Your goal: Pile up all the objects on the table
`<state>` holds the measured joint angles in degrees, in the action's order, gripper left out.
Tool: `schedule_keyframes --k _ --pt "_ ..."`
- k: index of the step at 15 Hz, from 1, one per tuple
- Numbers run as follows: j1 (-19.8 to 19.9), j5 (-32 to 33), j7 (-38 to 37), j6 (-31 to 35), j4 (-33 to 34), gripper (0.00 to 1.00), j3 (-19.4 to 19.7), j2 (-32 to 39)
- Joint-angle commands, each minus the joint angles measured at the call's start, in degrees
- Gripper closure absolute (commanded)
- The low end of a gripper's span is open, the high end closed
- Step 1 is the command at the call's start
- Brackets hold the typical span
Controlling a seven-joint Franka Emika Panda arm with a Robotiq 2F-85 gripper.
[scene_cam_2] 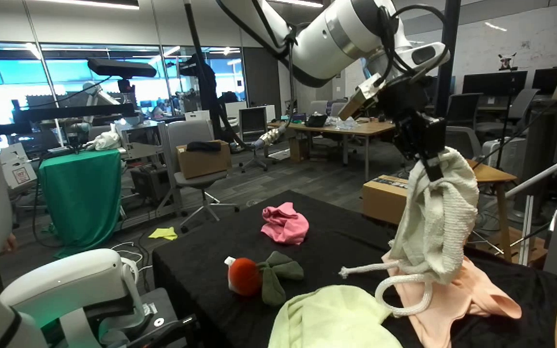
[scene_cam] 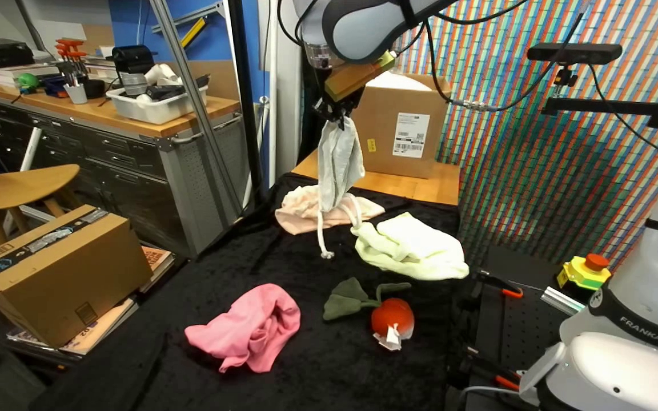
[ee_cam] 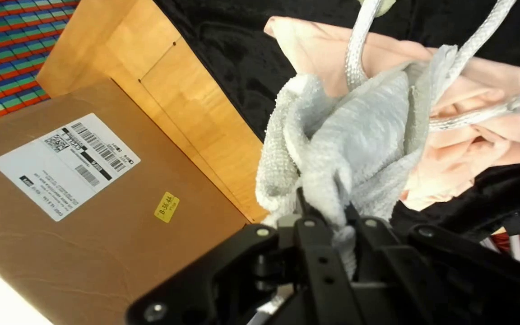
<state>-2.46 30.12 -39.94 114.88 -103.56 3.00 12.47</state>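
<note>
A claw (ee_cam: 327, 202) clamps the top of a grey-white cloth (scene_cam_2: 435, 227), hanging it over one end of a black-covered table (scene_cam: 329, 354). To one side in an exterior view stands a workbench (scene_cam: 223, 108) with dark drawers (scene_cam: 115, 162). The bulkiest obstacle near the claw is a large cardboard box (scene_cam: 383, 123) on a wooden board (scene_cam: 443, 188) at that same end, filling much of one side of the wrist view. Beside the table are a wooden stool (scene_cam: 15, 188) and a taped box (scene_cam: 89, 279) resting on books (scene_cam: 103, 332). On the table, a pale green cloth (scene_cam: 412, 248) lies rumpled just beside a peach cloth (scene_cam_2: 481, 295); the grey-white cloth dangles over the peach one, and whether they touch is impossible to tell. A pink cloth (scene_cam: 243, 331) sits bunched, well apart from both. Near the pale green cloth lies a red-and-white ball (scene_cam: 392, 314), dark green leaves (scene_cam: 347, 299) fanned at its side. Off the table, by the robot's base (scene_cam: 626, 368), stands a yellow unit (scene_cam: 577, 275) with a red button (scene_cam: 596, 261). White rope (ee_cam: 472, 120) loops out below the grey-white cloth, one knotted end in view.
</note>
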Motion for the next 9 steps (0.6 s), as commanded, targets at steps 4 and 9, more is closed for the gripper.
schedule_keyframes --k 4,9 --pt "0.28 -4.03 7.91 4.46 0.26 0.46 -0.16 2.38" --pt "-0.82 -7.89 13.99 5.31 -2.44 0.08 -1.38 1.04"
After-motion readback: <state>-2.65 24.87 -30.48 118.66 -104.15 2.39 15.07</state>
